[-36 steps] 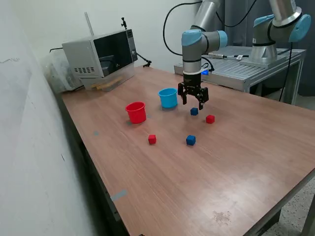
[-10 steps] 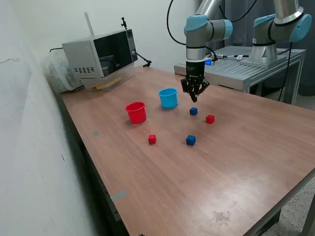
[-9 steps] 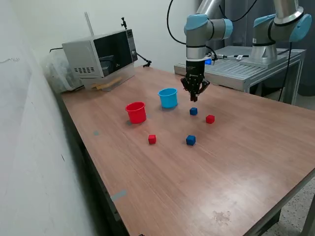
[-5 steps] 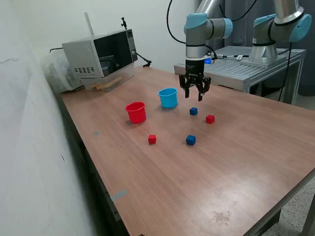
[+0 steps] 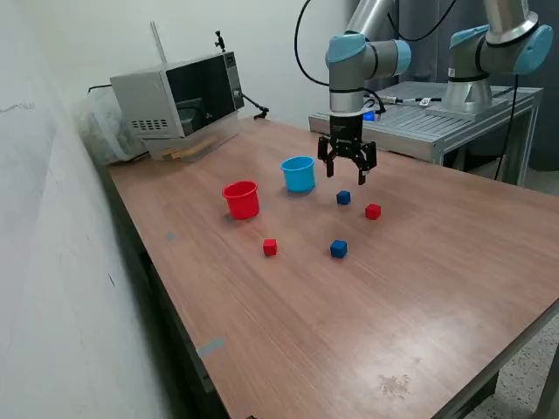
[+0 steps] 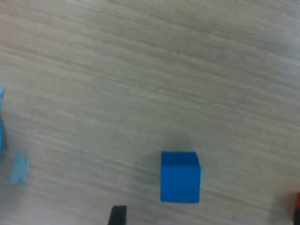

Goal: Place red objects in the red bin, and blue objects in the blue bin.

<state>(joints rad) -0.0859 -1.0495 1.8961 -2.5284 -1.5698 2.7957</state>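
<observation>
Here the gripper (image 5: 347, 172) hangs spread and empty above a blue cube (image 5: 344, 198), with the blue cup (image 5: 298, 174) at its 9 o'clock. Poor centring could nudge the hard, sharp-edged cube across the smooth wood-grain counter (image 5: 419, 288). 2 red cubes and 1 other blue cube lie loose.

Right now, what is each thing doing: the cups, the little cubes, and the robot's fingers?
Red cup: upright, looks empty.
Blue cup: upright.
Red cubes: on the table, not sorted.
Blue cubes: on the table, not sorted.
Gripper: fingers open, holding nothing.
</observation>
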